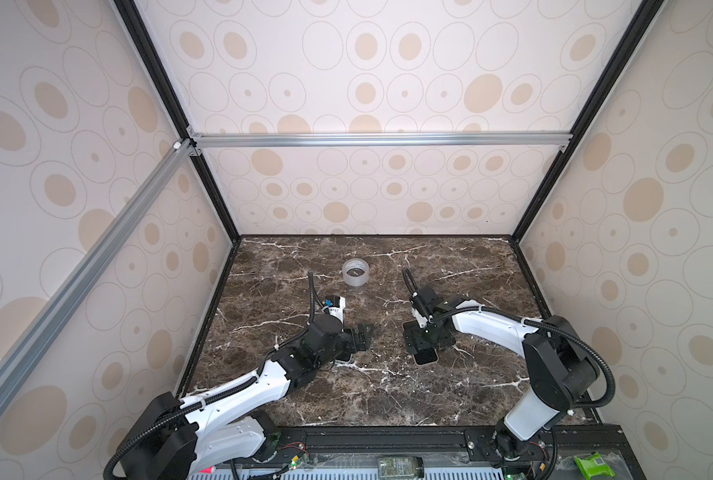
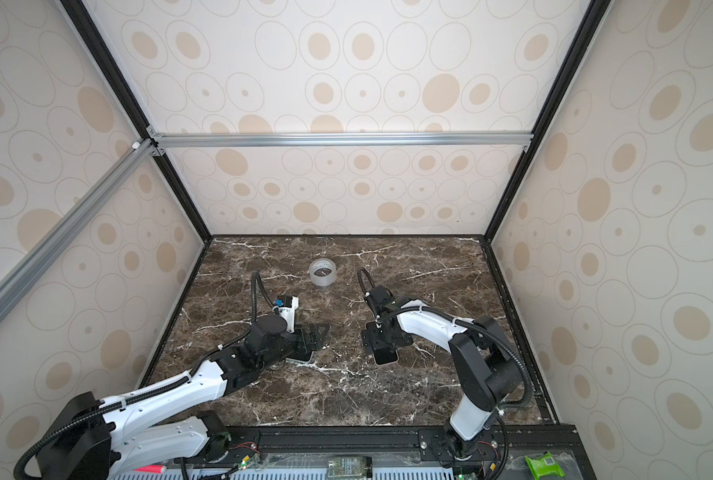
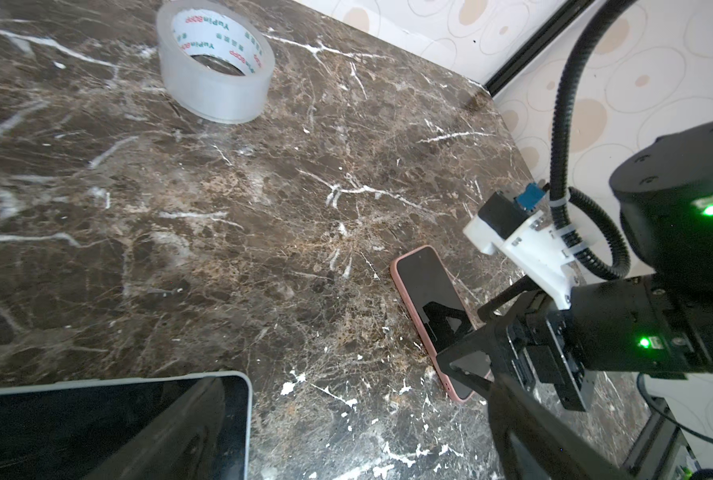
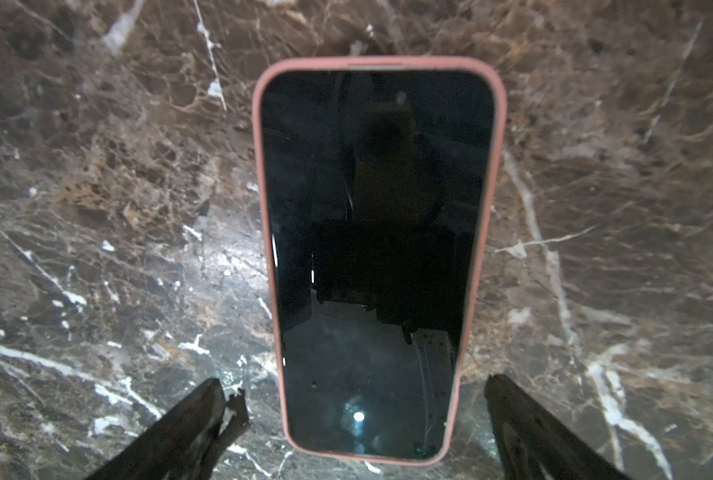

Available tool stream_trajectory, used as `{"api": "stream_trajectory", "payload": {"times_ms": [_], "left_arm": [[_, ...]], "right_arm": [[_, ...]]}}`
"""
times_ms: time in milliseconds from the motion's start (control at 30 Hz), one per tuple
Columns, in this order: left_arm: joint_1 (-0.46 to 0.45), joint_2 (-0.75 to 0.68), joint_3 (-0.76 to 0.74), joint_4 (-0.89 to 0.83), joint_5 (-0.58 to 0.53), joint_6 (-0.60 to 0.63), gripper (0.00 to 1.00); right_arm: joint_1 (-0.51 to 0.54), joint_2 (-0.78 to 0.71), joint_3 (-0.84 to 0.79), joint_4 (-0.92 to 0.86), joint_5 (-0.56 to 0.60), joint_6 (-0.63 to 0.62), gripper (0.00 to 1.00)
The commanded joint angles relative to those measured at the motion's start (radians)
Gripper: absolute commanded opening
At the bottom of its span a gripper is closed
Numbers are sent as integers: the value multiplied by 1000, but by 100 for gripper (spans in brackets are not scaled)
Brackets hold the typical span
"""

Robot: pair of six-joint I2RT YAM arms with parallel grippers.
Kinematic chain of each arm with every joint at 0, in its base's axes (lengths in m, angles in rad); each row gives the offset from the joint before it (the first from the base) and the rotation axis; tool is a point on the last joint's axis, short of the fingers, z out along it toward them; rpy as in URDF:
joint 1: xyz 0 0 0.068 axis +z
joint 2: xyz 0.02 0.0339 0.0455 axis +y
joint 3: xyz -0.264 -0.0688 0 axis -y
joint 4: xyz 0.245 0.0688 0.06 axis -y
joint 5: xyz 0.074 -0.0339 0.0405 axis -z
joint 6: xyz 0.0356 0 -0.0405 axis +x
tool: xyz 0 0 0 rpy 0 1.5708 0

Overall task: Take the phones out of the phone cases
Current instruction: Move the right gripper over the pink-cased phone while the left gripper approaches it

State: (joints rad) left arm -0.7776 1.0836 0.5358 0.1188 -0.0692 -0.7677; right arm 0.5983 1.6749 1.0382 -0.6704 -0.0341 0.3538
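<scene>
The brown marble table fills the floor of my booth, and both my arms reach in over it from the near edge. My left gripper hangs well above the table, left of the middle, its jaws spread wide with nothing between them. Below it a dark screen with a pale grey rim lies flat on the marble. My right gripper points down, right of the middle. Its jaws stand wide apart on either side of one end of the phone, with marble showing in both gaps, so I hold nothing. A roll of clear tape sits farther back, between my arms. The phone lies flat with its dark screen up, seated in its pink case, whose rim wraps all round it.
</scene>
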Motion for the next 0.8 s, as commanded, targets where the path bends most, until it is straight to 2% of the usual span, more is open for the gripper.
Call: {"api": "stream_trajectory", "payload": {"times_ms": [0, 433, 767], "left_arm": [[2, -48, -7, -17, -79, -40, 99], [7, -63, -28, -40, -95, -54, 99], [6, -64, -31, -43, -90, -63, 99]], "right_arm": [[9, 33, 29, -41, 2, -15, 100], [25, 129, 99, -92, 33, -9, 100], [32, 142, 77, -109, 60, 14, 89]]}}
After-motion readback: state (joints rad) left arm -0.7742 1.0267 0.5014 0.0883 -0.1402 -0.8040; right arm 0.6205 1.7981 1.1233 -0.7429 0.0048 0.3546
